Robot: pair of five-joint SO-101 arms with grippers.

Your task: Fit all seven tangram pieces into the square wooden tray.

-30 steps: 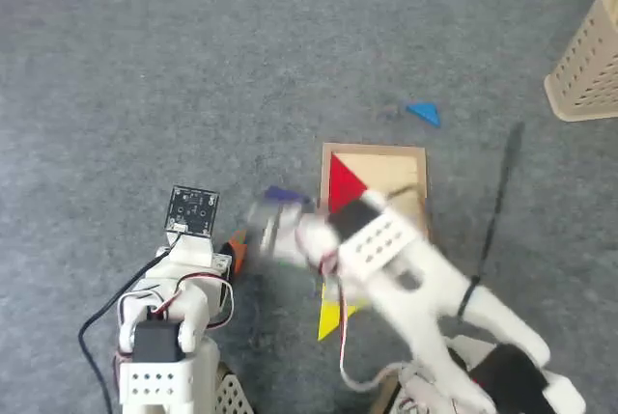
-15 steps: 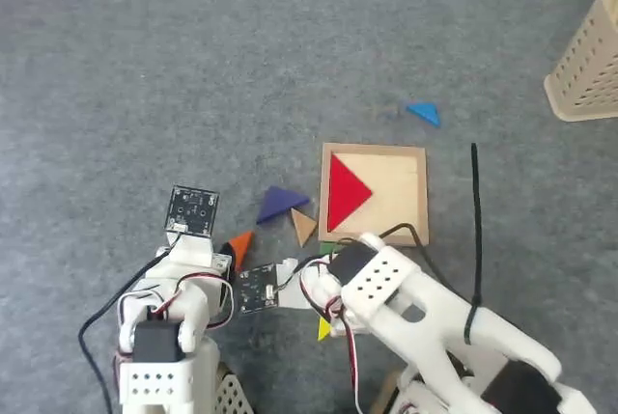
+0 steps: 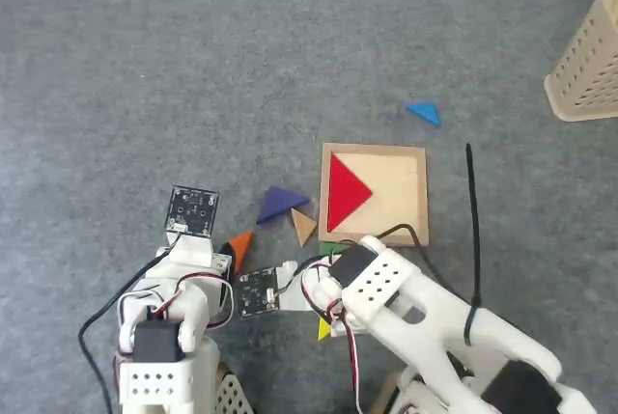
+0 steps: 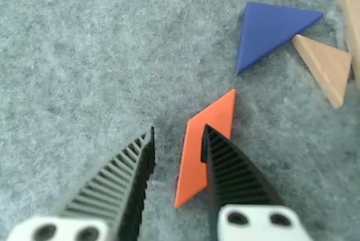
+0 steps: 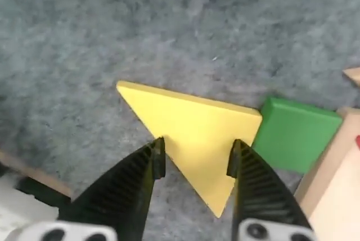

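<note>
The square wooden tray (image 3: 391, 168) holds a red triangle (image 3: 346, 190) on its left side. My right gripper (image 5: 196, 142) is open and hovers low over the yellow triangle (image 5: 194, 131), one finger at each side of it. A green square (image 5: 295, 134) lies between that triangle and the tray. My left gripper (image 4: 179, 130) is open over the carpet, one finger overlapping the orange parallelogram (image 4: 203, 145). Beyond it lie a dark blue triangle (image 4: 267, 27) and a plain wooden triangle (image 4: 329, 67). A small blue triangle (image 3: 422, 112) rests beyond the tray.
A perforated beige basket (image 3: 589, 57) stands at the far right. A black cable (image 3: 473, 211) rises from the right arm past the tray's right side. The right arm's body (image 3: 425, 313) covers the carpet in front of the tray. Grey carpet stretches wide at the back and left.
The right arm swung back from the tray's near left corner to the yellow triangle, then held nearly still. The left arm has not moved.
</note>
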